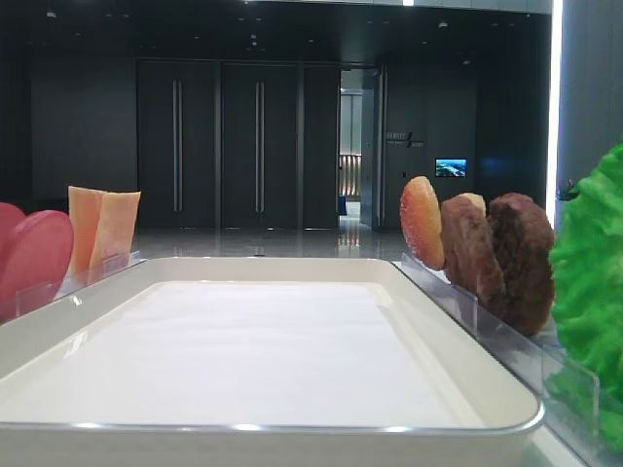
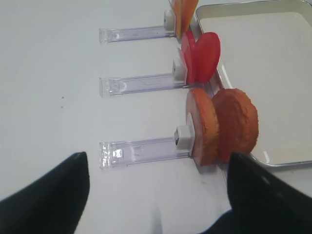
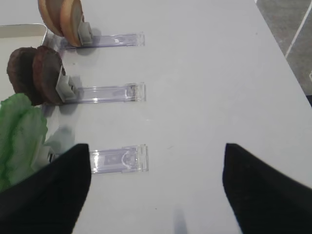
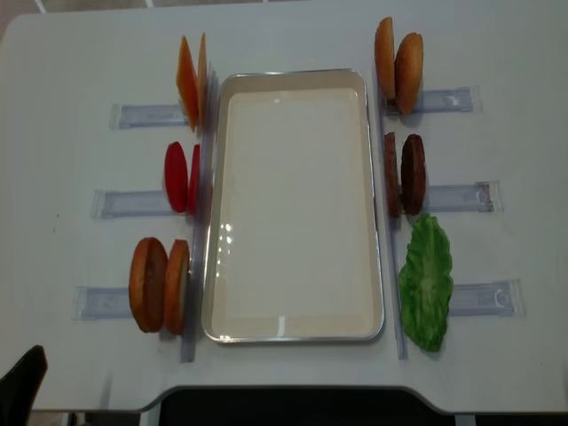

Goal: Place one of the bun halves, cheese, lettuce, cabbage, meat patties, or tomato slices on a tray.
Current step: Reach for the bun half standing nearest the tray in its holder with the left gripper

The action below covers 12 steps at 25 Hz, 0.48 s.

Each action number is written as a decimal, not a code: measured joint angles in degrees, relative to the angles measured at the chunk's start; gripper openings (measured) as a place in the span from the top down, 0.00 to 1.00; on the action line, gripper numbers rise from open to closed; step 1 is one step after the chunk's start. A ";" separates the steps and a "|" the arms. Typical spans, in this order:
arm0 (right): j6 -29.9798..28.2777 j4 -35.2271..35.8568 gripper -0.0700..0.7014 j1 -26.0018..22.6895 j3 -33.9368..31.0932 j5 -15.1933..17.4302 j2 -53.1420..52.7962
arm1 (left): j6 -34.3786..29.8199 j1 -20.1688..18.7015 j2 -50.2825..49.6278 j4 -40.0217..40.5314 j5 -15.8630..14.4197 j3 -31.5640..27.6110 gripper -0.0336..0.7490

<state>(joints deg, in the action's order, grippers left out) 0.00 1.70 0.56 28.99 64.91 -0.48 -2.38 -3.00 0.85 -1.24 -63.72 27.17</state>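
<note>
The white tray lies mid-table, its bottom all white. On its left stand cheese, tomato slices and two bun halves. On its right stand two more bun halves, the meat patties and the lettuce. I see no cabbage. My left gripper is open over bare table, just short of the near bun halves. My right gripper is open too, beside the lettuce, holding nothing.
Each food pair stands upright in a clear plastic rail running outward from the tray; one rail lies near my right gripper's left finger. The table's front edge is near. Dark floor shows past the table's right edge.
</note>
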 joint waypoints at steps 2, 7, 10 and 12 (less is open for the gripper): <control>0.00 0.00 0.22 0.00 0.00 0.00 0.00 | 0.00 0.00 0.00 0.00 0.00 0.00 0.08; 0.00 0.00 0.22 0.00 0.00 0.00 0.00 | 0.00 0.00 0.00 0.00 0.00 0.00 0.08; 0.00 0.00 0.22 0.00 0.00 0.00 0.00 | 0.07 0.00 0.00 0.00 0.00 0.00 0.09; 0.00 0.00 0.22 0.00 0.00 0.00 0.00 | 0.07 0.00 0.00 -0.11 0.00 0.00 0.12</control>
<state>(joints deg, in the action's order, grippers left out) 0.00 1.70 0.56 28.99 64.91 -0.48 -2.31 -3.00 0.85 -1.35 -63.72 27.17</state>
